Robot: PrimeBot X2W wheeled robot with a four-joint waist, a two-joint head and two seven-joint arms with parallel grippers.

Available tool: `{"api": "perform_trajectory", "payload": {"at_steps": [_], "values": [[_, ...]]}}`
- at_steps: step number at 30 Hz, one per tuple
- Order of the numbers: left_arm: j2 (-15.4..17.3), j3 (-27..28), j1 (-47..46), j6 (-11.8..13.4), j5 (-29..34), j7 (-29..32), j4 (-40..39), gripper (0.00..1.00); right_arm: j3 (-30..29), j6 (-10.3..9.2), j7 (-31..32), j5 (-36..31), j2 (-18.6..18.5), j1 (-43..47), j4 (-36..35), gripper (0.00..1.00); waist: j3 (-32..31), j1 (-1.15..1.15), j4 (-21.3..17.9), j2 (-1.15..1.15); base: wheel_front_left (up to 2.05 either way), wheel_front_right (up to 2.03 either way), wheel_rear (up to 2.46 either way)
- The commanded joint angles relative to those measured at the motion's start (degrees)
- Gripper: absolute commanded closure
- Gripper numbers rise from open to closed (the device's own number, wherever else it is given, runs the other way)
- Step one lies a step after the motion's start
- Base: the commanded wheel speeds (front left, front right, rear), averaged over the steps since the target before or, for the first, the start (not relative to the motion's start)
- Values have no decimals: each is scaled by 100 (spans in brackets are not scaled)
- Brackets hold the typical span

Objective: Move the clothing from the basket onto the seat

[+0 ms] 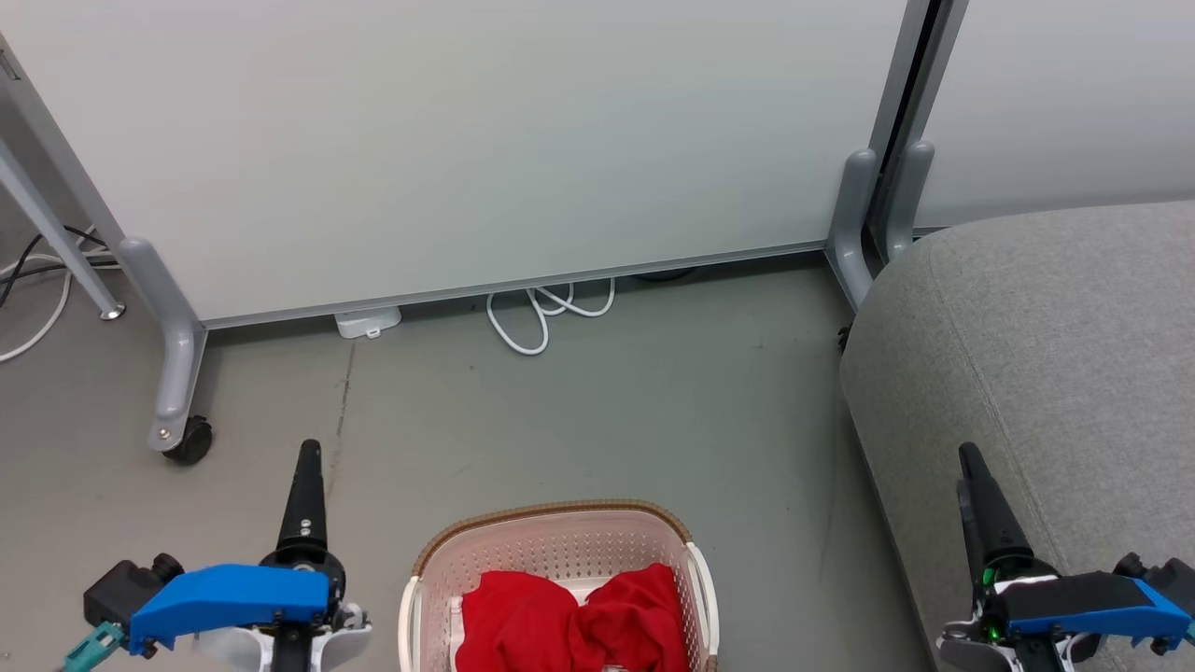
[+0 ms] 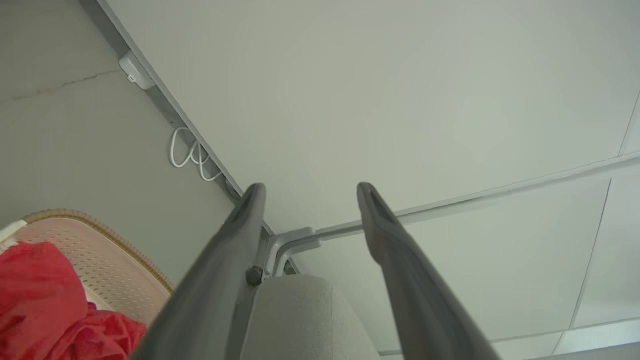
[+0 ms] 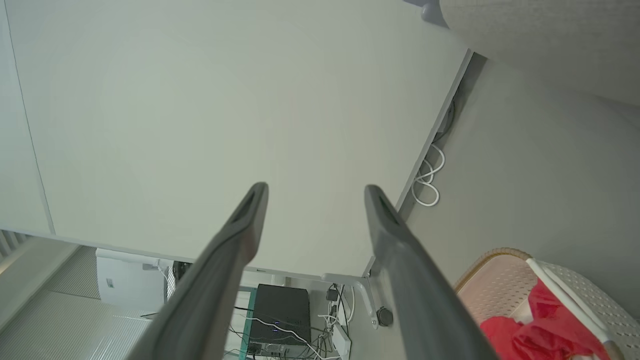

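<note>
- My left gripper (image 2: 310,190) has its two fingers spread apart with nothing between them. It hangs over the floor (image 1: 653,401), left of the basket (image 1: 560,519).
- My right gripper (image 3: 315,190) is spread the same way and empty, above the near left part of the seat (image 1: 1055,327).
- The clothing (image 1: 574,621), a crumpled red heap, lies inside the basket, which stands on the floor between my two grippers, close to me.
- The grey seat sits right of the basket, apart from it.
- Farther off, a pale partition panel (image 1: 467,140) stands on grey legs, with a looped white cable (image 1: 541,317) on the floor at its foot.
</note>
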Motion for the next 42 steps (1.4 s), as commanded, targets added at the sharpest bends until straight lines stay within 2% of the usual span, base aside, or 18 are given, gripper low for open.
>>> {"api": "perform_trajectory", "payload": {"at_steps": [1, 6, 20, 42], "values": [[63, -150, -172, 45, 559, -79, -66, 0, 12, 7, -79, -321, -34, -153, -92, 0, -5, 0, 2, 0, 0, 0, 0], [57, -257, -167, 80, 1107, -167, -55, 0, 30, 8, -167, -779, -37, -157, -84, 0, -12, 0, 10, 0, 0, 0, 0], [85, -577, -199, 64, 2714, -442, -18, 0, 41, 10, -394, -2672, -46, -167, -39, 0, -31, 0, 36, 0, 0, 0, 0], [111, -840, -298, 65, 4294, -810, 289, 0, 123, 12, -623, -4279, -59, -136, -142, 0, -31, 0, 68, 0, 0, 0, 0]]}}
